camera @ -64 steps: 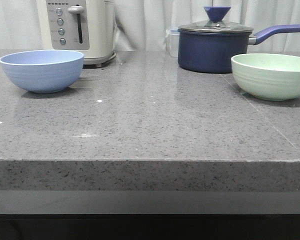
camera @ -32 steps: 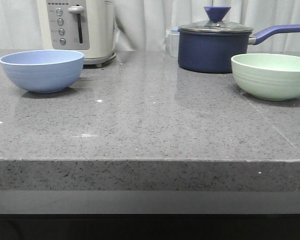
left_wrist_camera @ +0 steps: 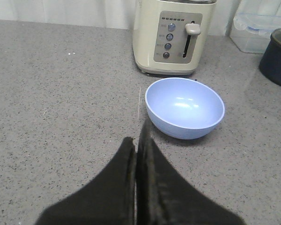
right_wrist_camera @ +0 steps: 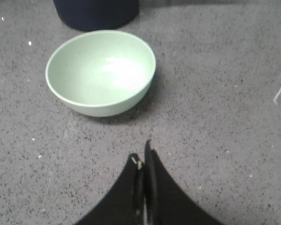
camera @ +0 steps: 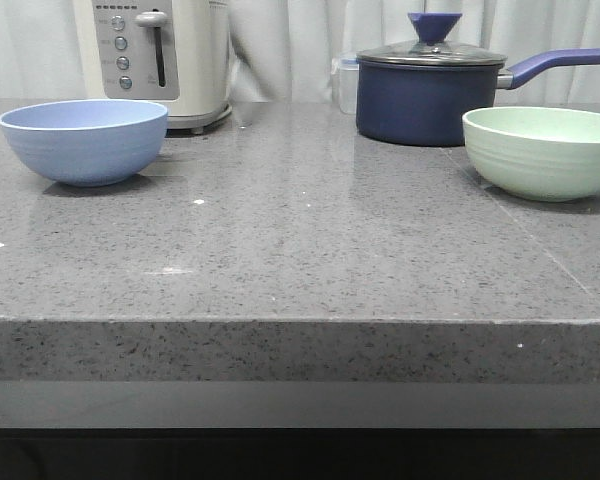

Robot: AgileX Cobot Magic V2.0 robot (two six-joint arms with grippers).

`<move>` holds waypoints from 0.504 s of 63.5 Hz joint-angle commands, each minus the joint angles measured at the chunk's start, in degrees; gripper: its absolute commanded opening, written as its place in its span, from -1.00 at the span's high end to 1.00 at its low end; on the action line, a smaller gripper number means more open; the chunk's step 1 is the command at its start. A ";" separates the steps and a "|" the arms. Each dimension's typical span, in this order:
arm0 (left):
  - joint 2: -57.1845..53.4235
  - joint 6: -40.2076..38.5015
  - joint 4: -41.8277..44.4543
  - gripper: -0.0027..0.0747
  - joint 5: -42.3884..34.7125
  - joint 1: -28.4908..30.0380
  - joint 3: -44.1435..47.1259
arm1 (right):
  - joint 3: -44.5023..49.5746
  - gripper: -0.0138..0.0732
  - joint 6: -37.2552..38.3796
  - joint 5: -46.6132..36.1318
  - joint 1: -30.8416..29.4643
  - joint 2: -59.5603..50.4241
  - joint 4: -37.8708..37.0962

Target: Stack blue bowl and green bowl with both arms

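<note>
The blue bowl [camera: 83, 141] sits upright and empty at the left of the grey counter, in front of the toaster; it also shows in the left wrist view [left_wrist_camera: 184, 107]. The green bowl [camera: 543, 150] sits upright and empty at the right, in front of the saucepan; it also shows in the right wrist view [right_wrist_camera: 100, 71]. My left gripper [left_wrist_camera: 137, 137] is shut and empty, hovering short of the blue bowl. My right gripper [right_wrist_camera: 143, 157] is shut and empty, hovering short of the green bowl. Neither arm shows in the front view.
A cream toaster [camera: 160, 55] stands behind the blue bowl. A dark navy saucepan with lid [camera: 428, 92], handle pointing right, stands behind the green bowl. A clear plastic box [left_wrist_camera: 255, 30] sits between them at the back. The counter's front edge [camera: 280, 322] is near.
</note>
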 commanded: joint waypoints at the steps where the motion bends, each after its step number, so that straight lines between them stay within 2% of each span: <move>1: 0.96 0.29 1.05 0.98 -4.00 0.10 -1.99 | -1.86 0.82 -0.40 -2.76 -0.37 0.99 -1.78; 5: 1.10 0.29 1.59 0.95 -4.00 0.10 -1.99 | -1.86 0.73 -0.40 -2.12 -0.37 1.15 -2.23; 8: 1.28 0.29 1.59 0.86 -4.00 0.10 -1.99 | -1.86 0.59 -0.40 -2.12 -0.37 1.15 -2.23; 16: 1.62 0.29 1.48 0.28 -4.11 0.10 -1.99 | -1.86 -0.04 -0.40 -2.12 -0.37 1.15 -2.23; 21: 1.62 0.29 1.48 -0.01 -4.11 0.10 -1.99 | -1.86 -0.34 -0.40 -2.12 -0.37 1.15 -2.23; 24: 1.62 0.29 1.48 -0.08 -4.00 0.10 -1.99 | -1.86 -0.42 -0.40 -2.12 -0.37 1.15 -2.23; 32: 1.62 0.29 1.29 -0.06 -4.00 0.10 -1.99 | -2.51 -0.42 -0.40 -2.50 -0.37 1.23 -2.16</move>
